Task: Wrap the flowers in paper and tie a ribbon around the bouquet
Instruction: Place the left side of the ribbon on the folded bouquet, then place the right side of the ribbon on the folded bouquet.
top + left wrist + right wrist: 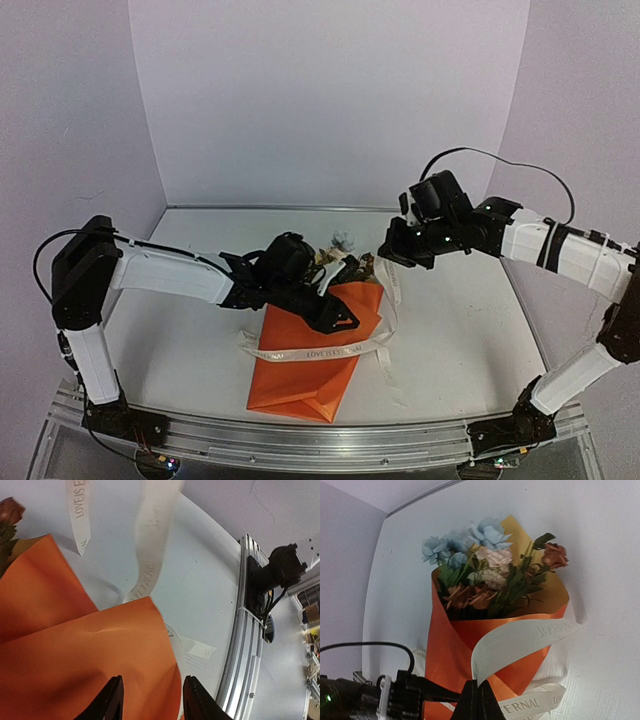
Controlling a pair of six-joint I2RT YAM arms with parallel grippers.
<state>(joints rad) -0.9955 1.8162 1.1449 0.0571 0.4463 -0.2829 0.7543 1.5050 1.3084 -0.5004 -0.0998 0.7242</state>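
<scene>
orange paper cone bouquet [305, 370] lies flat on the white table [460, 340], pointed end toward the arm bases, open end away from them. pale blue, cream, pink and orange-red flowers [485, 575] with green leaves stick out past the cone's rim. the inner face of the paper shows yellow behind the blooms.

long flat cream-white printed ribbon [320, 352] crosses the cone about midway, one end out on the table at the left. on the right it bends up along the cone's edge toward the right gripper [385, 258].

right gripper: in the right wrist view the jaws are closed together, pinching a raised part of the ribbon by the right side of the cone's open end. from the tips the strip arcs up and right, then drops to the table beside the cone.

left gripper [152, 702]: jaws parted to a medium gap, nothing clamped. in the top view it sits over the upper part of the cone, just below the flowers. in the left wrist view the orange paper [75, 665] lies under and beyond the fingers [112, 702], and its right edge shows in the gap between them. cannot tell if the tips touch the paper. two ribbon strips run over the table beyond the paper, and the aluminium rail [245, 645] is at the right.

the two grippers are near each other, apart.
</scene>
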